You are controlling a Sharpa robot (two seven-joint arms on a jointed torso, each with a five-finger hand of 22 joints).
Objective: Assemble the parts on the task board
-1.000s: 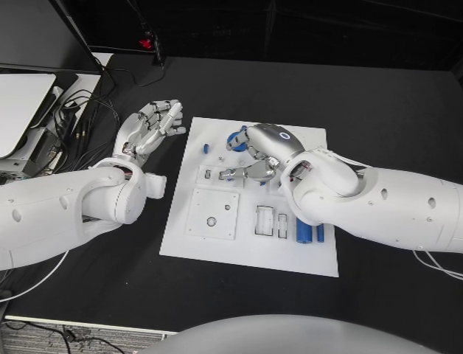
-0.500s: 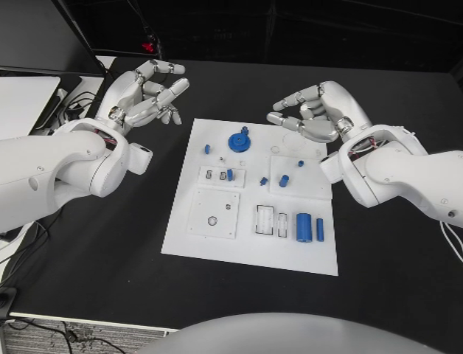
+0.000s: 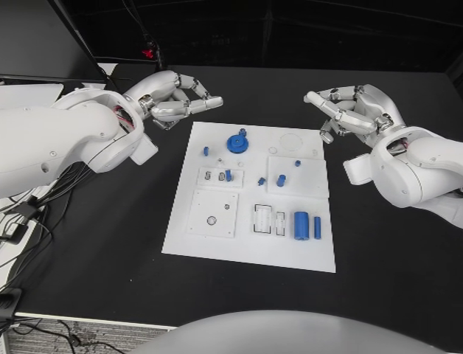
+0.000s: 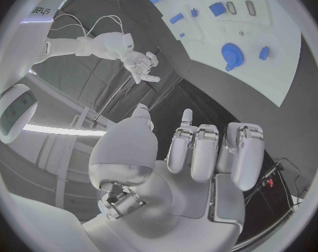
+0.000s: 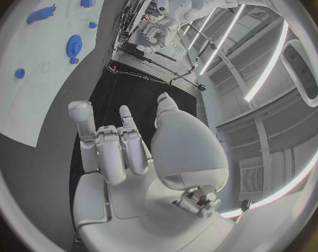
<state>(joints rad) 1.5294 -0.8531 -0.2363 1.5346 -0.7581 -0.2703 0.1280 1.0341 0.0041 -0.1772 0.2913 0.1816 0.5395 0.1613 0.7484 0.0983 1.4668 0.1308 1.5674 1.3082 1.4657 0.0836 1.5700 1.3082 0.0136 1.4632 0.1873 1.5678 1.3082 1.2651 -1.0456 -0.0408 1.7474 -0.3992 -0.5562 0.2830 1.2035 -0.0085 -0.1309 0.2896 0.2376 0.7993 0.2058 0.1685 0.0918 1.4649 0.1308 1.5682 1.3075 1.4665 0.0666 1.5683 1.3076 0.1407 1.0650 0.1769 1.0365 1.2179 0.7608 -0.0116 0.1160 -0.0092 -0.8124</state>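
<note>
The white rectangular task board (image 3: 251, 243) lies mid-table on the black table (image 3: 402, 280), carrying small blue plastic parts, among them a round blue gear-like piece (image 3: 237, 141). The silver left hand (image 3: 173, 97) and silver right hand (image 3: 351, 110) are raised beyond the board's far corners. Both have their fingers curled inward, holding nothing.

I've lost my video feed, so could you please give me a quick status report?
Left hand and right hand empty, raised off the task board. Blue parts on board. Nothing in the way.
</note>
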